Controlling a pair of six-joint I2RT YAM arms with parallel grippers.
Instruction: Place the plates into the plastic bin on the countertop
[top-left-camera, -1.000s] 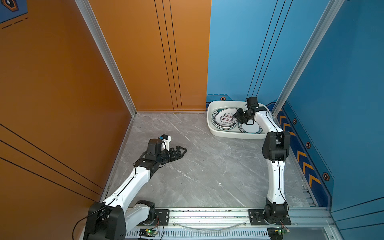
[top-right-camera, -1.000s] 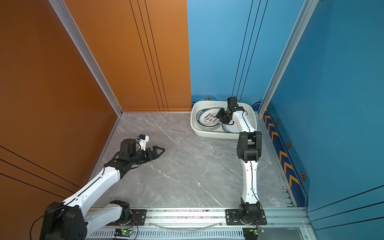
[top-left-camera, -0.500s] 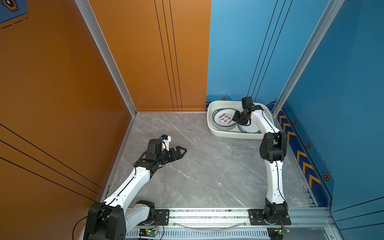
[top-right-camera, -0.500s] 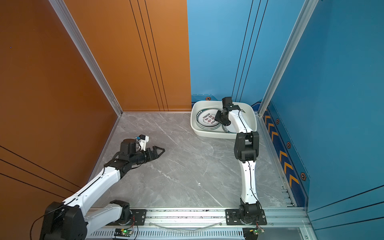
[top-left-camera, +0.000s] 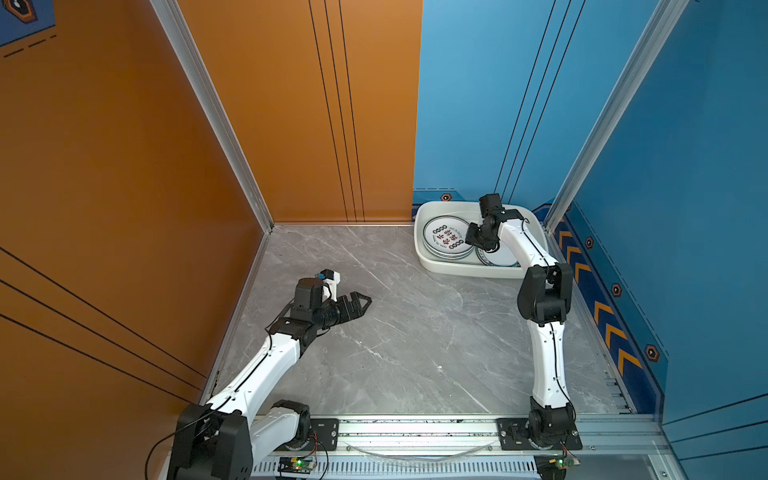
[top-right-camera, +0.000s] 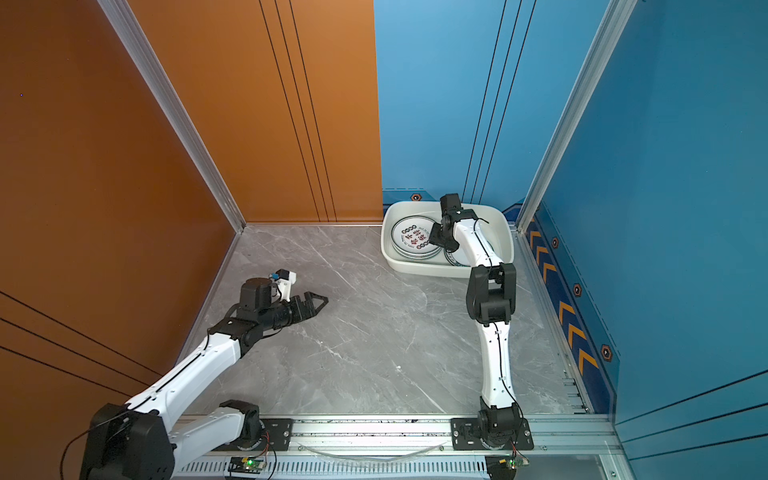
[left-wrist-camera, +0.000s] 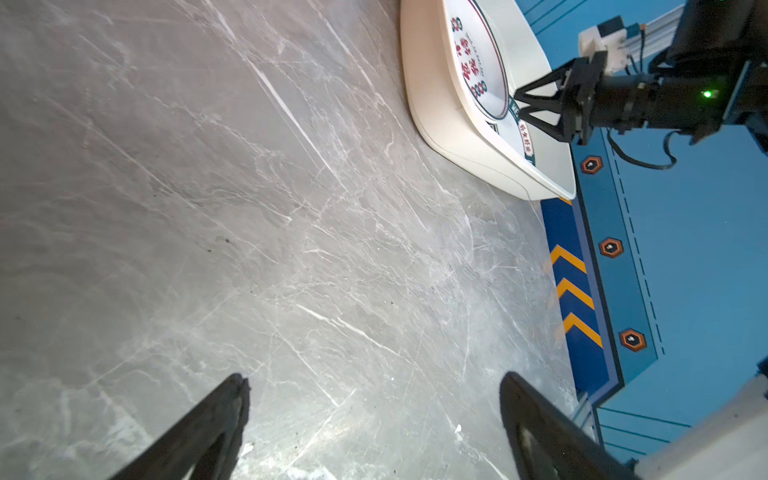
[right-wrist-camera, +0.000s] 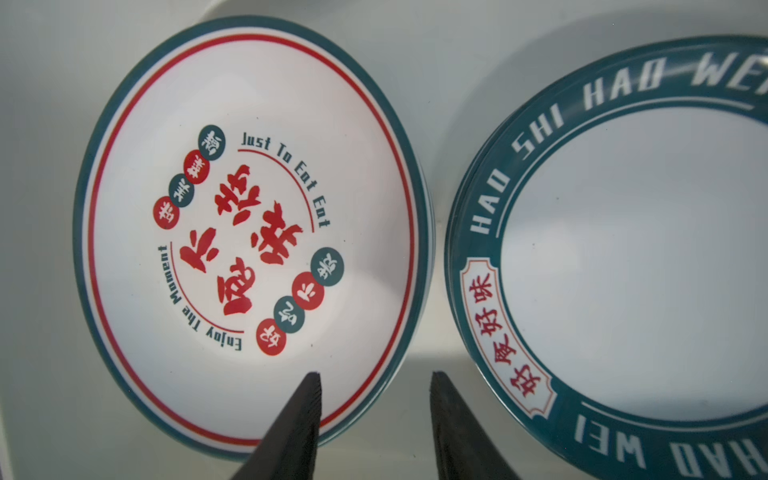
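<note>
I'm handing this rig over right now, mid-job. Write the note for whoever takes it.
Left tool: open, empty, over the countertop, away from the plastic bin.
Right tool: open inside the bin, jaws straddling the rim of the red-character plate, gripping nothing.
Plates: two stacks in the bin, that plate atop one, a green-rimmed plate atop the other; count hidden.
Done: no plate visible on the countertop.
Left: lift the right tool clear; confirm the count.
</note>
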